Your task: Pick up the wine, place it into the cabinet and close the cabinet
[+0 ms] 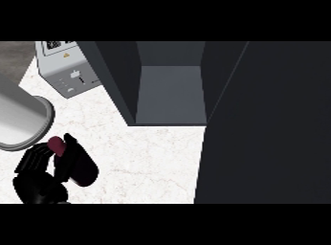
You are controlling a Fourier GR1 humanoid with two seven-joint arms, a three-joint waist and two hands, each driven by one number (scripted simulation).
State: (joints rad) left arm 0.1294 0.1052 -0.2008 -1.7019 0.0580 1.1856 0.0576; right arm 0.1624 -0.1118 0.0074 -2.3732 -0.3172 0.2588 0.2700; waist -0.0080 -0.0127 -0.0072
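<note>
Wine [80, 165] lay at seven o'clock on the white table [147, 153], the left robot hand [38, 177] curled around the dark bottle, while the cabinet [170, 86] stood open at twelve o'clock beside a grey appliance [69, 72].

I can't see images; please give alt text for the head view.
The left hand curls round a dark wine bottle over the white counter. Ahead, the dark cabinet stands open, its door swung out at right.
</note>
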